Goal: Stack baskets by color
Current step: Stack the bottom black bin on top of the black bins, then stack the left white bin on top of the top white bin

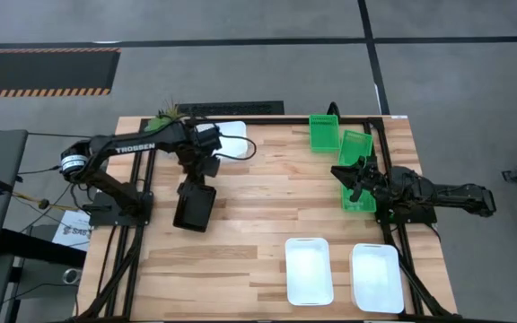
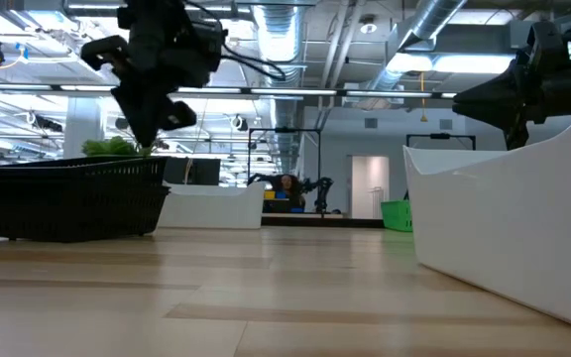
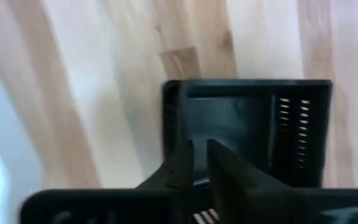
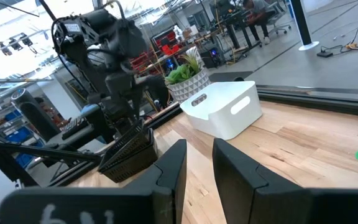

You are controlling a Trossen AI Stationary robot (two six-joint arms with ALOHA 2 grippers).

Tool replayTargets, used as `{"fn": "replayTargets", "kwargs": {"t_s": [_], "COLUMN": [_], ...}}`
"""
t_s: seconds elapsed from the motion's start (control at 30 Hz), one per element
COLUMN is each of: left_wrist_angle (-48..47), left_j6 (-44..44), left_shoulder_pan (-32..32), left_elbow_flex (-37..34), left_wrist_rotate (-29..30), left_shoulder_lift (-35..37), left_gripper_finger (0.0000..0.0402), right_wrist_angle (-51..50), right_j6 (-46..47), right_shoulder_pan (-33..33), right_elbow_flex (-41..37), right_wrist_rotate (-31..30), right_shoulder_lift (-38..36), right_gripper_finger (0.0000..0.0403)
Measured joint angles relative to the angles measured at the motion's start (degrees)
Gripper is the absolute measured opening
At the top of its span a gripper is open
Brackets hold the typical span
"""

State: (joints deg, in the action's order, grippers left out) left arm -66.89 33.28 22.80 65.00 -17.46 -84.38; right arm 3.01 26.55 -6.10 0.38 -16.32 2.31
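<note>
A black mesh-sided basket (image 1: 194, 208) (image 3: 247, 124) stands on its base on the left half of the wooden table. My left gripper (image 1: 193, 179) (image 3: 197, 155) hangs just above its opening, pointing steeply down, shut with nothing between its fingers. One white basket (image 1: 230, 139) (image 4: 222, 112) sits at the far edge, and two more (image 1: 309, 269) (image 1: 377, 276) lie near the front. Three green baskets (image 1: 324, 133) (image 1: 357, 146) (image 1: 359, 196) stand at the far right. My right gripper (image 1: 344, 175) (image 4: 197, 155) waits open and level beside them.
A potted green plant (image 1: 167, 115) (image 4: 188, 74) stands at the far left corner behind the white basket. Black frame rails (image 1: 137, 224) run along the table's left and right sides. Bare wood (image 1: 267, 197) lies between the black basket and the green ones.
</note>
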Motion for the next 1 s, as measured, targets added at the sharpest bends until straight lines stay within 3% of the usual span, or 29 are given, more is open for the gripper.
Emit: {"fn": "replayTargets", "kwargs": {"t_s": [0.27, 0.53, 0.77, 1.0], "left_wrist_angle": [4.3, 5.8, 10.3, 18.2], "left_j6": [0.0, -1.1, -1.5, -14.2], "left_shoulder_pan": [0.1, 0.1, 0.1, -0.8], "left_elbow_flex": [-5.1, -5.6, -5.6, -0.9], "left_wrist_rotate": [2.7, -0.5, 0.2, 2.9], "left_shoulder_lift": [0.0, 0.0, 0.0, -0.1], "left_gripper_finger": [0.0004, 0.0001, 0.0, 0.0003], "right_wrist_angle": [0.0, 0.0, 0.0, 0.0], "right_j6": [0.0, 0.0, 0.0, 0.0], "right_shoulder_pan": [0.0, 0.0, 0.0, 0.0], "right_elbow_flex": [0.0, 0.0, 0.0, 0.0], "right_wrist_rotate": [0.0, 0.0, 0.0, 0.0], "right_shoulder_lift": [0.0, 0.0, 0.0, 0.0], "right_gripper_finger": [0.0104, 0.0104, 0.0104, 0.0104]}}
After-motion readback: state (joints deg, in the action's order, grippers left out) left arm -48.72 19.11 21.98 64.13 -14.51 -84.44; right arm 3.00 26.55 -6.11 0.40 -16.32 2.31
